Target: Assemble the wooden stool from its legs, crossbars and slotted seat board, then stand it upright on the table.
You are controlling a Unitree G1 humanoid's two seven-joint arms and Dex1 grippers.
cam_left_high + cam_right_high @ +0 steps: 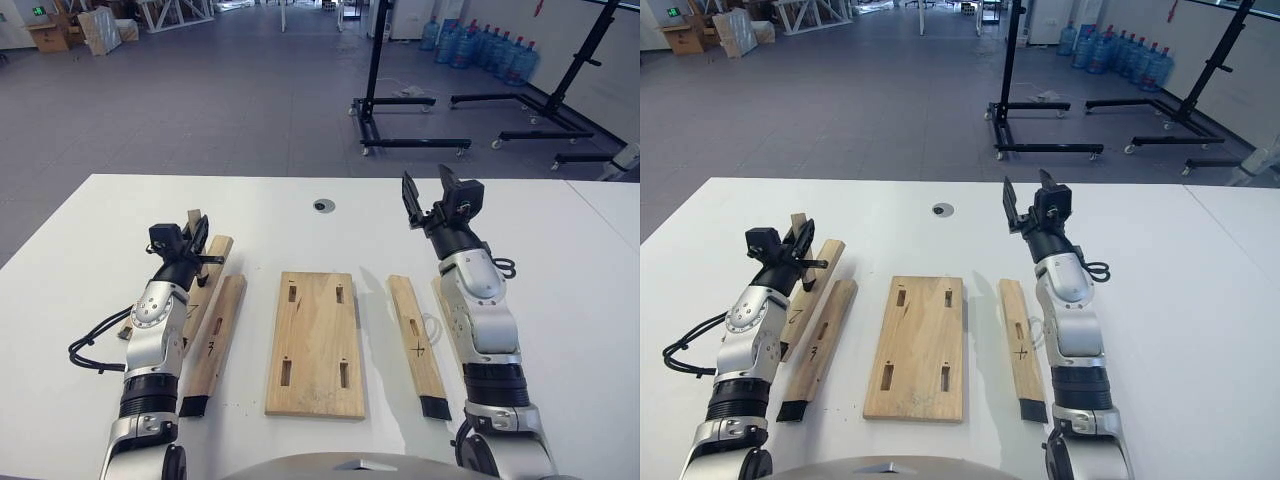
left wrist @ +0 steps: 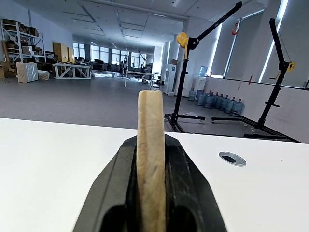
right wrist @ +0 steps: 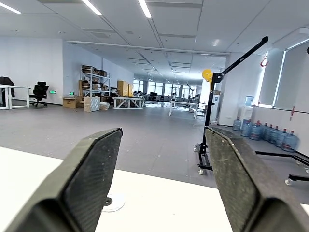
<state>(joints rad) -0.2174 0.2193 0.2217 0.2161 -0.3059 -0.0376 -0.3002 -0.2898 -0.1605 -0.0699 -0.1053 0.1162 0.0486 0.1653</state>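
The slotted seat board (image 1: pixel 315 345) lies flat in the middle of the white table (image 1: pixel 300 240). Two wooden legs (image 1: pixel 214 338) lie side by side to its left, and another leg (image 1: pixel 417 343) lies to its right. My left gripper (image 1: pixel 196 238) sits low over the far end of the left legs, shut on a thin wooden crossbar (image 2: pixel 150 154) held upright. My right gripper (image 1: pixel 428 200) is raised above the table beyond the right leg, open, with nothing between its fingers (image 3: pixel 91 183).
A round cable hole (image 1: pixel 323 206) sits in the table beyond the seat board. Black wheeled stands (image 1: pixel 410 110) and water bottles (image 1: pixel 480 45) are on the floor behind the table. The table's far and right parts are bare.
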